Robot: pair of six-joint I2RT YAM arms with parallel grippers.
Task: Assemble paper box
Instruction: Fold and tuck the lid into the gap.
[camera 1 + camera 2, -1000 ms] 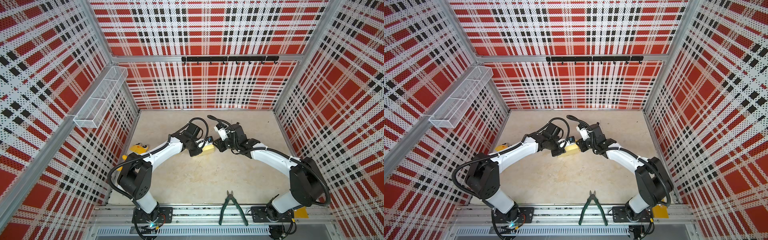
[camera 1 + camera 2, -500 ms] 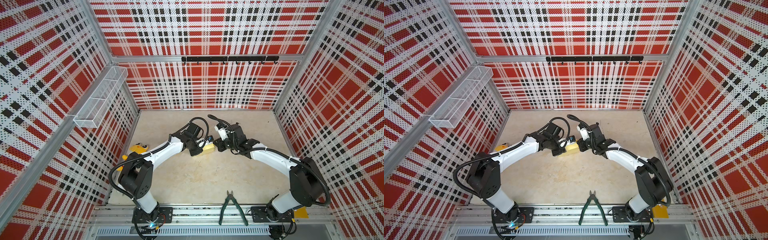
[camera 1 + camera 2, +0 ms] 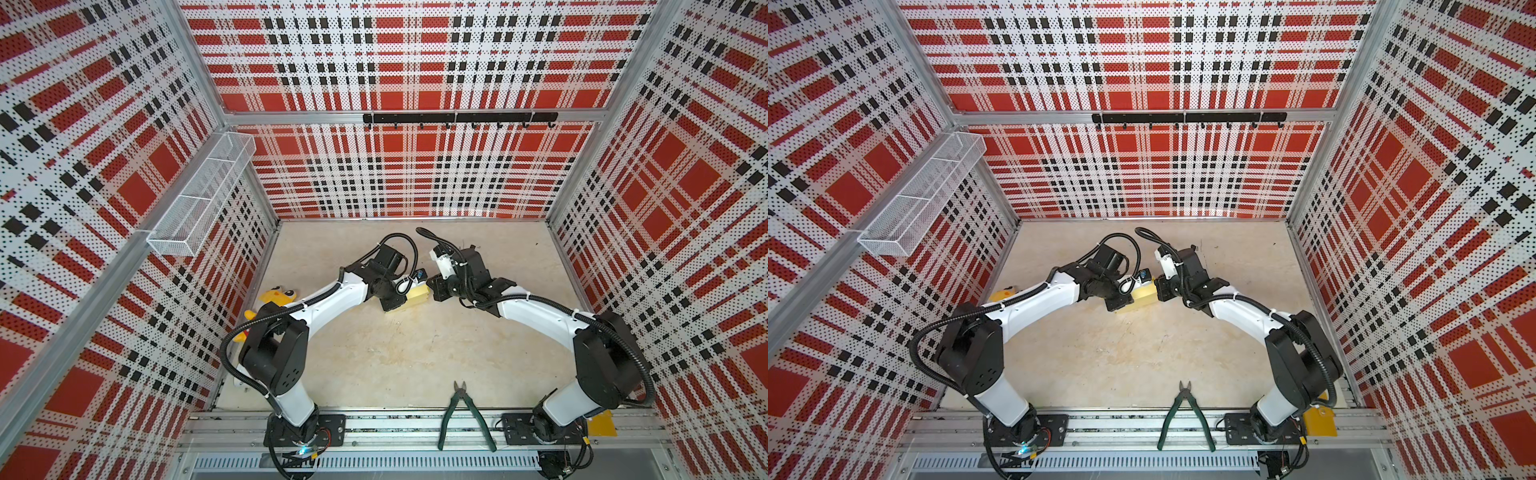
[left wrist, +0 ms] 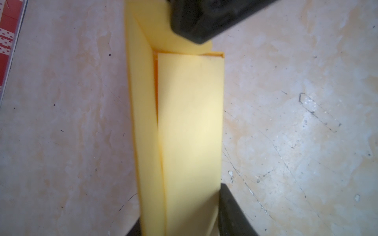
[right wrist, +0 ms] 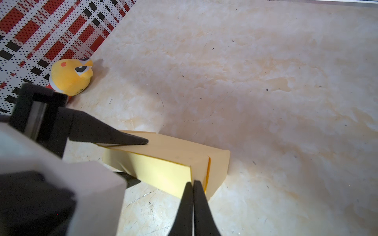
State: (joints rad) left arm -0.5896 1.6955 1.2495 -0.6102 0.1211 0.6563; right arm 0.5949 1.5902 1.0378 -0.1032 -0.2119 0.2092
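Beige desk [image 3: 395, 353] is lying beneath the paper box [image 3: 415, 296], likely light, crushable, best gripped by its sides. Left fingers [image 5: 122, 140] are clamping those sides; right fingers [image 5: 201, 204], together, are touching its flap.

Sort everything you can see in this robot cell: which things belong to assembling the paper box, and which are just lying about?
In the job: paper box, gripped by the left claw, pinched at its end by the right claw.
Lying about: plush toy by the wall, green-handled cutters at the front edge, wire basket, hook rail, yellow tag.
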